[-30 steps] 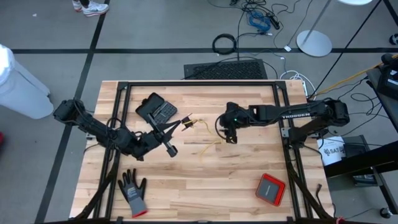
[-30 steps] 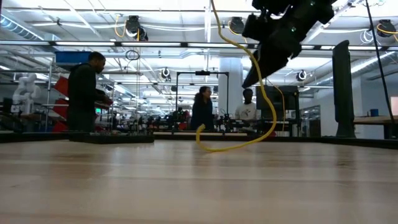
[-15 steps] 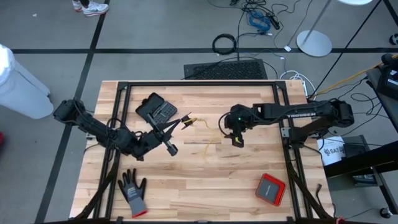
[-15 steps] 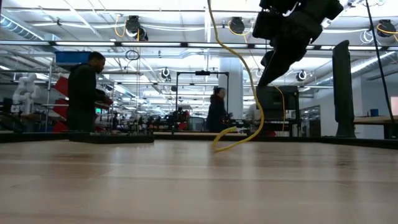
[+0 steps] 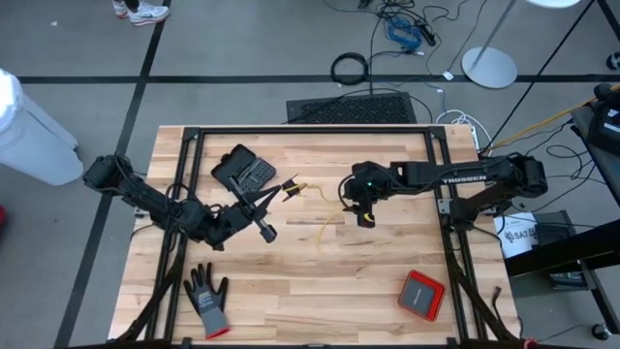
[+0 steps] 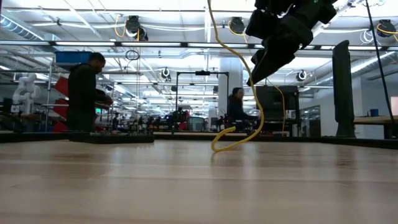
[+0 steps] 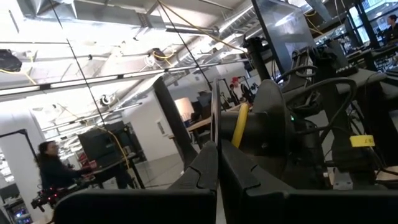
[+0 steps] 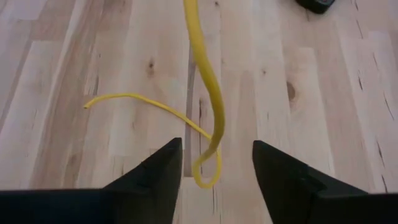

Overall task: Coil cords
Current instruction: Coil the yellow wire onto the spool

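Observation:
The thin yellow cord (image 5: 338,206) runs from my left gripper (image 5: 288,187) toward the table's middle, where it sags down. In the low view the cord (image 6: 256,106) drops in a slack curve, and its free end curls up off the wood. My left gripper (image 7: 217,146) is shut on the cord's black spool. My right gripper (image 8: 214,168) hangs open above the table, tipped downward. The cord's hanging loop (image 8: 210,124) passes between its fingers without touching them. The right gripper (image 6: 264,59) is over the cord's lower bend. My left gripper pinches the rim of the yellow cord's black spool between its two shut fingers; the spool stands out past the fingertips. The fingers slant upward, coming from the table's left. The cord leaves the spool clear of the table and hangs slack, its far end (image 6: 225,143) curling up off the wood.
A black keypad device (image 5: 244,170) lies at the far left of the table, behind my left gripper. A grey glove (image 5: 206,299) lies near the front left, and a red box (image 5: 421,294) sits front right. Black frame rails (image 5: 310,129) border the wooden top.
My right gripper has swung a little toward the table's right edge and back, tipping as it went. The cord's slack lower part has swayed and slid a short way along the wood, while the spool in my left gripper has stayed put.

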{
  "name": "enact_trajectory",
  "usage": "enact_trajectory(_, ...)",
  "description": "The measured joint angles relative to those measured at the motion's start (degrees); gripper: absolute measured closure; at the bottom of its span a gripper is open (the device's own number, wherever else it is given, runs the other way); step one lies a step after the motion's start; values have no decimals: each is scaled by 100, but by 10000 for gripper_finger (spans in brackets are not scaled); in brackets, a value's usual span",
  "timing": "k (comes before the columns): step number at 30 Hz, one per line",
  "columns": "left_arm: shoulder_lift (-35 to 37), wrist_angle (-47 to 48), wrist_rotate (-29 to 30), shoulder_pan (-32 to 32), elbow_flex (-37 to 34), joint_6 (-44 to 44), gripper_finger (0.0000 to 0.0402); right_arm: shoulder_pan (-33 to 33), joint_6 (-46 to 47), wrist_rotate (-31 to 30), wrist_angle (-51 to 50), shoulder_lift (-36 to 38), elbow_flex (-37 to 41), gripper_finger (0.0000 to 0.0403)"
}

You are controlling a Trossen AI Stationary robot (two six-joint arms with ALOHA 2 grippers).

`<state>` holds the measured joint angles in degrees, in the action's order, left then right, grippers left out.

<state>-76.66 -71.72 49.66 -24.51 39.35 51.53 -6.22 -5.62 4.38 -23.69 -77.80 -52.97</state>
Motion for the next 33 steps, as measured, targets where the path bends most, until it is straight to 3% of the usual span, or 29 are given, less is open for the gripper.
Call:
enact_trajectory(17, 0, 0, 8, 0, 0, 0, 400, -9, -19, 9, 45, 0, 0, 394)
enact_trajectory(24, 0, 0, 10, 0, 0, 0, 400, -8, -39, -2, 146, -2, 0, 400)
enact_trajectory(33, 0, -154, 12, 52, 0, -22, 400, 221, 172, -6, 1087, -2, 0, 402)
